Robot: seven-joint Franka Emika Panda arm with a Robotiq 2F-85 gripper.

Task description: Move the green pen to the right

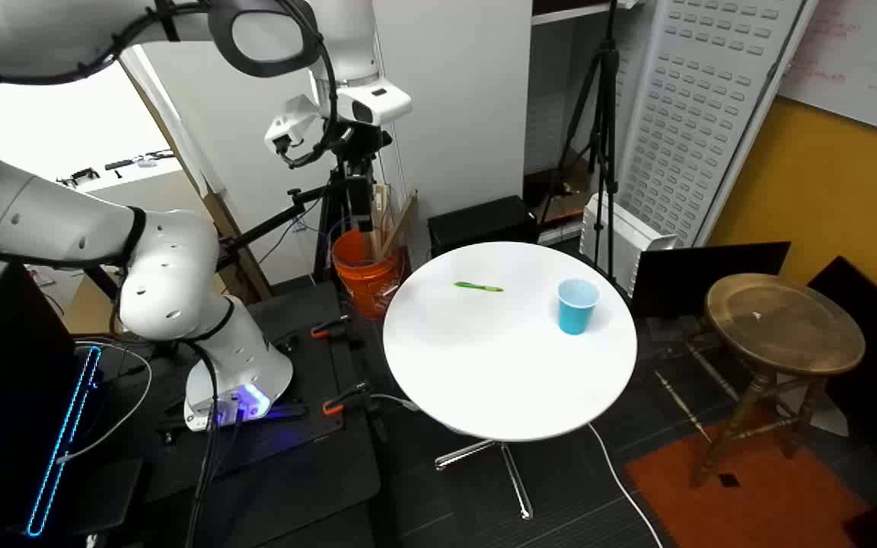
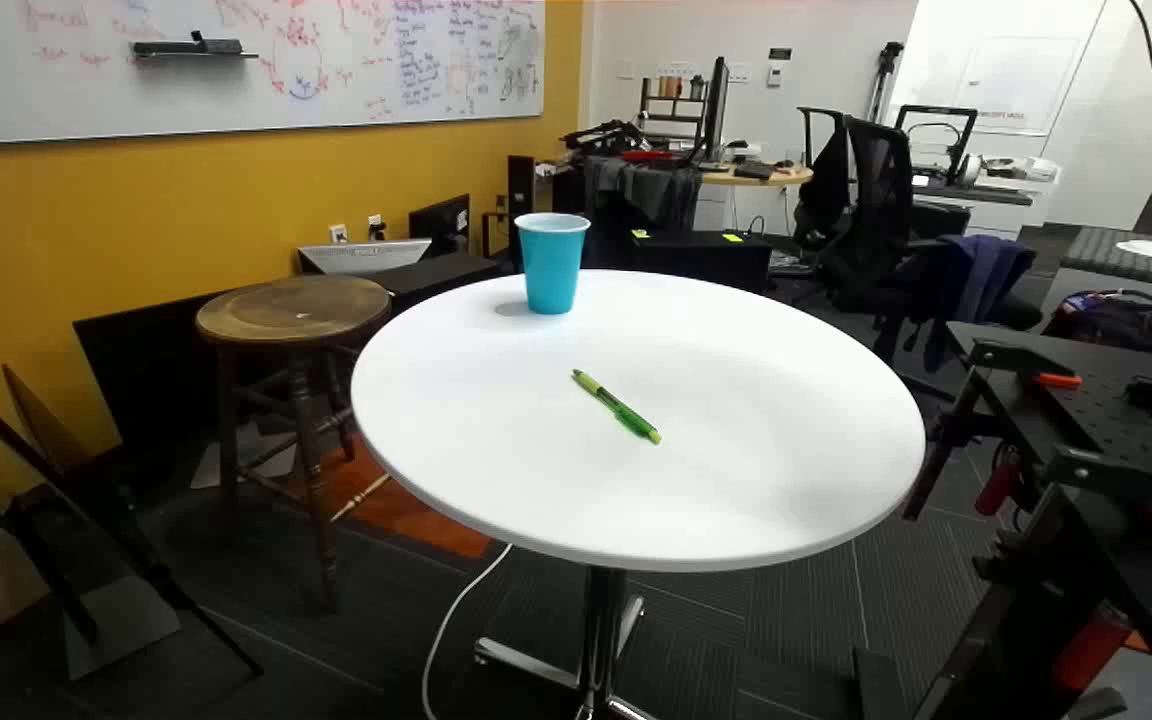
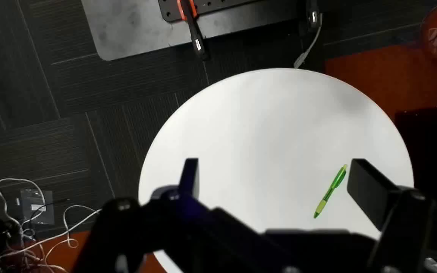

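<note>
Wrist view: gripper [image 3: 274, 176] partly hides table [image 3: 256, 125].

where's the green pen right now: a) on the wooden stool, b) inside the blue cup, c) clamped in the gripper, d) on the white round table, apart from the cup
d, since both exterior views show the green pen lying on the white round table with bare tabletop between it and the blue cup, and the wrist view shows the gripper open.
</note>
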